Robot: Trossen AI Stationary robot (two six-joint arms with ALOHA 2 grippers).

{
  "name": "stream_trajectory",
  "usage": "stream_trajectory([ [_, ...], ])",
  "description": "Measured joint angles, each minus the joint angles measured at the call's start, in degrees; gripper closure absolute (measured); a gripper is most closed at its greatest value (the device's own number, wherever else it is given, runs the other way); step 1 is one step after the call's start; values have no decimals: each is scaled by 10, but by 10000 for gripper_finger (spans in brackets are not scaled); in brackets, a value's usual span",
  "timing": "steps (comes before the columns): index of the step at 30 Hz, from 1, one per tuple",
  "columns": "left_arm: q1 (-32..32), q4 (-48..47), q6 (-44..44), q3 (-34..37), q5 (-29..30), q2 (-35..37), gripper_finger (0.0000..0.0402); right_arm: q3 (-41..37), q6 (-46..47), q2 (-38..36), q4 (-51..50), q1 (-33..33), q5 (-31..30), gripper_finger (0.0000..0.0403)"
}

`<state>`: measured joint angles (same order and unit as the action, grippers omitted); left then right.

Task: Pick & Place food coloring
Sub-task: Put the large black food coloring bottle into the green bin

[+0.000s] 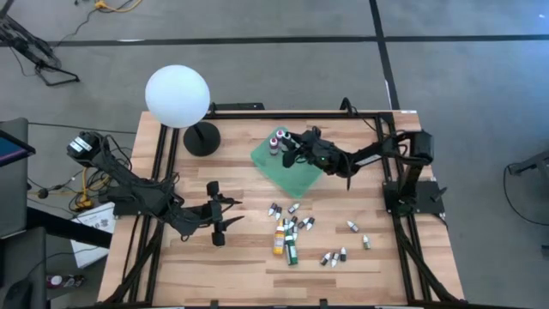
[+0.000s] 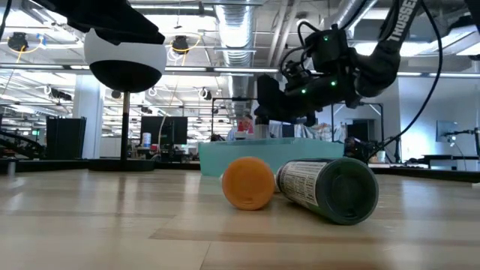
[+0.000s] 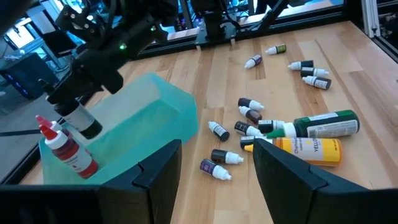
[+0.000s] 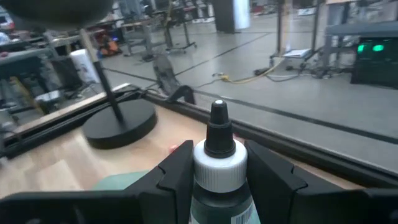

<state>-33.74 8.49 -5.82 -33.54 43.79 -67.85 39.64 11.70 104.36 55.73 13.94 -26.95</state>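
A flat green tray [image 1: 296,176] lies at the table's far middle, with a red food coloring bottle [image 3: 69,151] standing on it. My right gripper [image 1: 289,153] is over the tray's far left part, shut on a dark bottle with a white collar [image 4: 217,158]. More small food coloring bottles [image 1: 296,225] lie loose on the wood nearer the front, also seen in the left wrist view [image 3: 249,121]. My left gripper [image 1: 219,221] waits open over the table's left middle, touching nothing. My right gripper pinches the dark bottle between its two fingers [image 4: 177,168] at the bottle's upper part, by the white collar [image 4: 217,167]. The fingers come nearly level from the table's right. The bottle stands upright, nozzle up, its lower body [image 3: 89,127] over the tray; whether it touches the tray I cannot tell.
A larger yellow bottle [image 3: 305,150] and a green one [image 3: 326,124] lie side by side among the small ones. A lamp with a white globe [image 1: 177,96] and a black round base [image 1: 202,139] stands left of the tray. Black frame rails [image 1: 403,232] border the table.
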Motion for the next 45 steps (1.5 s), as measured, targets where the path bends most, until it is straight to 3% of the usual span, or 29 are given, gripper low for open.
stream_trajectory([
  [7, 1, 0, 3, 0, -6, 0, 208, 0, -1, 0, -22, 1, -33, 280],
  [39, 1, 0, 9, 0, -14, 0, 208, -1, 21, 2, -51, -21, -66, 280],
  [45, 1, 0, 7, 0, -14, 0, 208, -4, 28, 65, 35, -31, -89, 280],
])
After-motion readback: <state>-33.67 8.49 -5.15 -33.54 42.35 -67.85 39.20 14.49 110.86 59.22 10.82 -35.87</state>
